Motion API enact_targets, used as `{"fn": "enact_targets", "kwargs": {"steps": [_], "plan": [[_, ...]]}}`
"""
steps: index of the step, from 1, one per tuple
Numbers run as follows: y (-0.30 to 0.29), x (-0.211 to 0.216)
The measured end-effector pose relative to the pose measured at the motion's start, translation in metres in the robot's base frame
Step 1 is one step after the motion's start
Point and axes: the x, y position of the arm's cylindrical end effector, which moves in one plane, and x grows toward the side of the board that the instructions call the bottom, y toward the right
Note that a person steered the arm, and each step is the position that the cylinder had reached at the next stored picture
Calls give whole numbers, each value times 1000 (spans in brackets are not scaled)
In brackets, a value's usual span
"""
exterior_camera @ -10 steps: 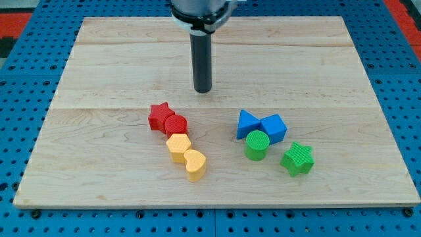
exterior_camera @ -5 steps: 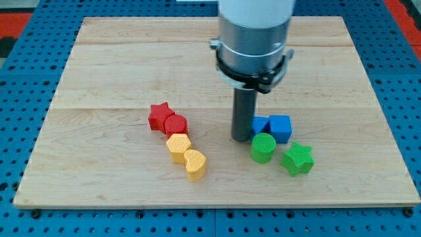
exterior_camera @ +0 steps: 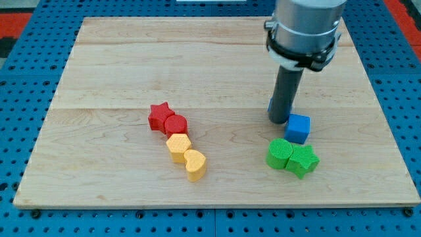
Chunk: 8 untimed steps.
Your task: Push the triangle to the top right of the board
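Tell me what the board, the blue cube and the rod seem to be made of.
Board: pale wood, likely glued planks; grain and lengthwise seams show, matte finish.
Blue cube: probably plastic; uniform saturated colour, faint sheen. It sits just right of and below my tip.
Rod: dark, smooth, perhaps metal or plastic; the picture leaves that open.

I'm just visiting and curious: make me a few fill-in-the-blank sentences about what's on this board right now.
1. The red star touches a red ____.
2. My tip rests just to the view's upper left of the ____ cube.
3. The green cylinder touches the green ____.
4. The yellow heart lies toward the view's ____ from the red blocks.

Missing words: cylinder; blue; star; bottom
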Motion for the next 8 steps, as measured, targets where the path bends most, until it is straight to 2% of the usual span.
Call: {"fn": "enact_targets", "kwargs": {"steps": [1,2,4,6,8], "plan": [[20,-28],[16,-77],[48,-109],[45,-179],[-29,-158]]}}
